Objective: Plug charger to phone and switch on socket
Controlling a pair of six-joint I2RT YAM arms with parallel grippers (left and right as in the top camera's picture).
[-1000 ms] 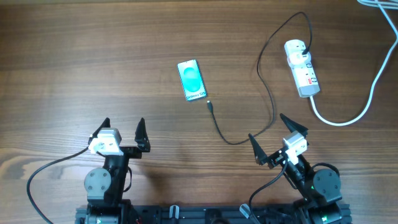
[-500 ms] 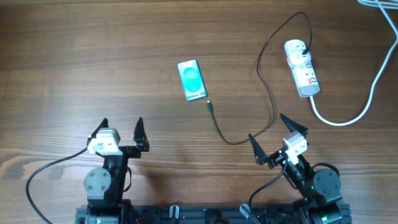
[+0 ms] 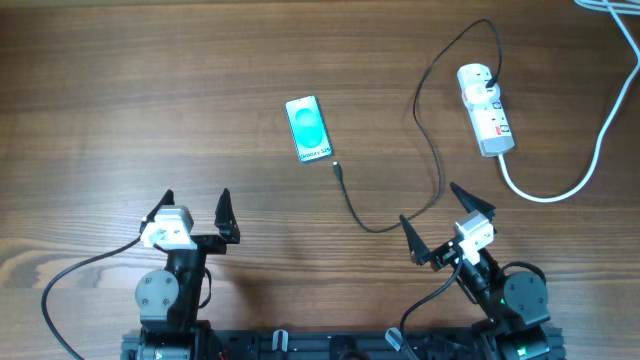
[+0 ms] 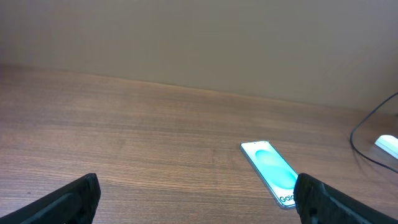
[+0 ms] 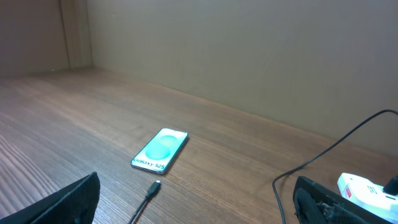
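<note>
The phone (image 3: 309, 128) lies flat at the table's middle, teal screen lit, "Galaxy" end toward me; it also shows in the left wrist view (image 4: 272, 172) and the right wrist view (image 5: 160, 149). The charger cable (image 3: 436, 160) runs from the socket (image 3: 485, 109) in a loop down to its plug tip (image 3: 337, 168), which lies just below the phone, apart from it; the tip shows in the right wrist view (image 5: 153, 186). My left gripper (image 3: 196, 213) and right gripper (image 3: 440, 222) are both open and empty, near the front edge, well short of the phone.
The socket's thick white cord (image 3: 590, 150) curves off to the far right and up past the table's back corner. A plain wall stands behind the table in both wrist views. The socket's end shows at the right edge of the right wrist view (image 5: 367, 188).
</note>
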